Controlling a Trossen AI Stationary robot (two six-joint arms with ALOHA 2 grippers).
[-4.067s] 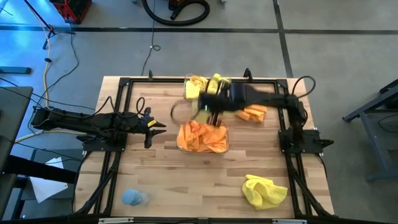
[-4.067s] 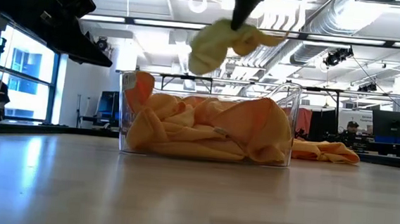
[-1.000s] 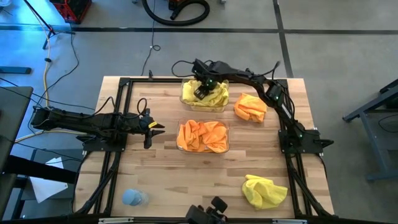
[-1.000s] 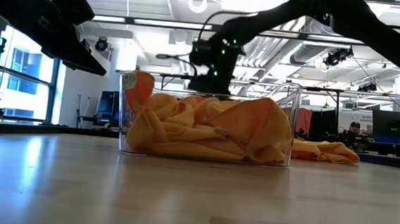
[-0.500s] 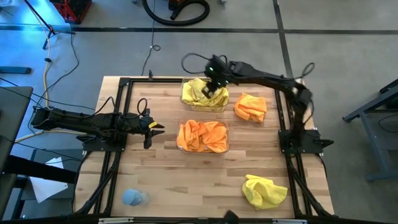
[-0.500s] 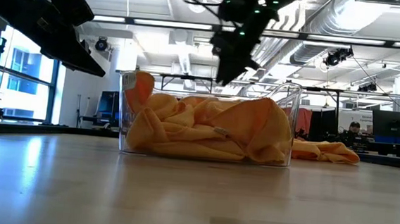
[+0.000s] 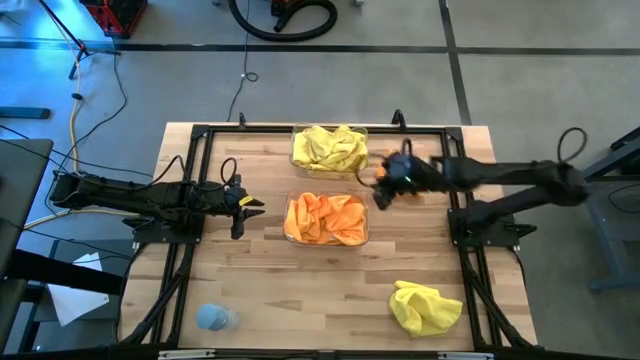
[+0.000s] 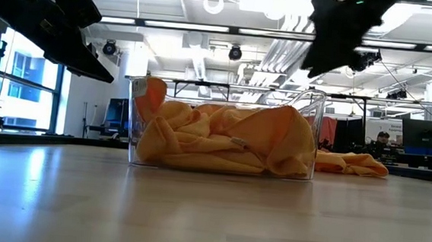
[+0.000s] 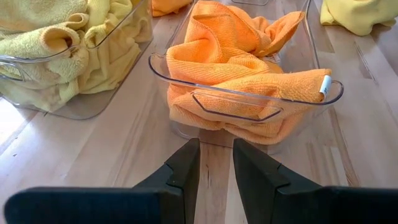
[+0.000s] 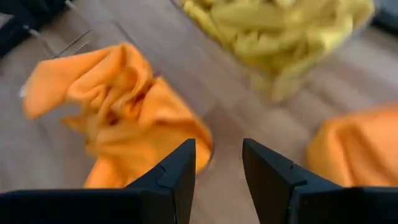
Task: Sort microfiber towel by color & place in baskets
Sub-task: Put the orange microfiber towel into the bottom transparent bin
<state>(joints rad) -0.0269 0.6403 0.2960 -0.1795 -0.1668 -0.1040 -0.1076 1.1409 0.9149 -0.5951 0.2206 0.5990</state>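
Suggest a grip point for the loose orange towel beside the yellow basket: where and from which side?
Take the loose orange towel by a raised fold on its top, coming straight down. It lies rumpled on the table right of the yellow basket, so a ridge gives the fingers something to pinch. The right gripper hangs open close by, nothing in it.

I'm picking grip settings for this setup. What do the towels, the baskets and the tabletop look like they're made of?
Towels: soft fabric with a fine looped, matte pile that crumples into folds, probably microfiber.
Baskets: clear, glossy hard plastic; the cloth shows through the walls and the rims catch highlights.
Tabletop: light wood in jointed strips with visible grain and a smooth, low-sheen finish, likely butcher block.
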